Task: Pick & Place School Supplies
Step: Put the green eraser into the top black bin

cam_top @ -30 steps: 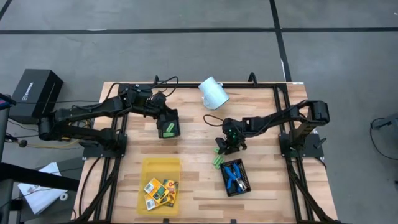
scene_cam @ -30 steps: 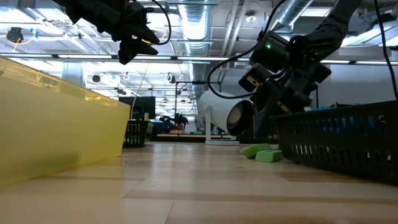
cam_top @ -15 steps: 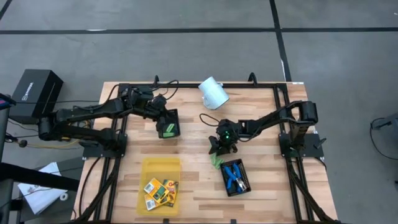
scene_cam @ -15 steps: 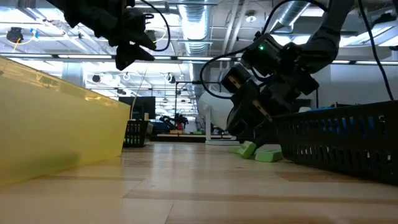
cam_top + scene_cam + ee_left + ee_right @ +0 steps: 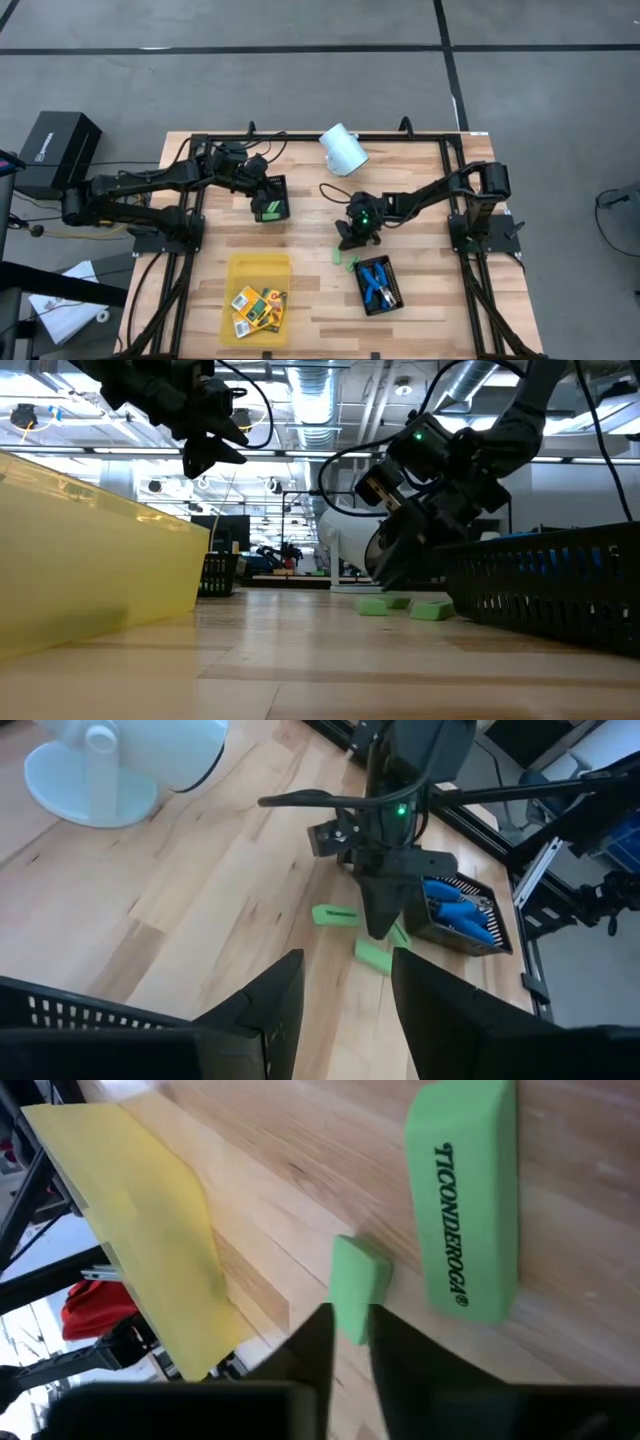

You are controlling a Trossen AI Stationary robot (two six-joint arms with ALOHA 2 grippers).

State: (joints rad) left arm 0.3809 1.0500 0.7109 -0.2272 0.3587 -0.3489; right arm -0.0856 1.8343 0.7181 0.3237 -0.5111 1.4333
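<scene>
Right end effector (image 5: 356,238) low at desk centre, fingers nearly closed, nothing gripped; small light-green oblong erasers (image 5: 351,263) lying on wooden desk (image 5: 320,290) just below it. Left end effector (image 5: 268,182) open, above black mesh tray (image 5: 270,201), upper left.

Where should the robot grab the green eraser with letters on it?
Probably across its two long sides, mid-length, from straight above. The eraser lies flat on the table, lettering up, long and narrow. A smaller green piece sits close beside one long side, not touching. The right gripper is just by that piece; the left gripper waits over a mesh tray.
</scene>
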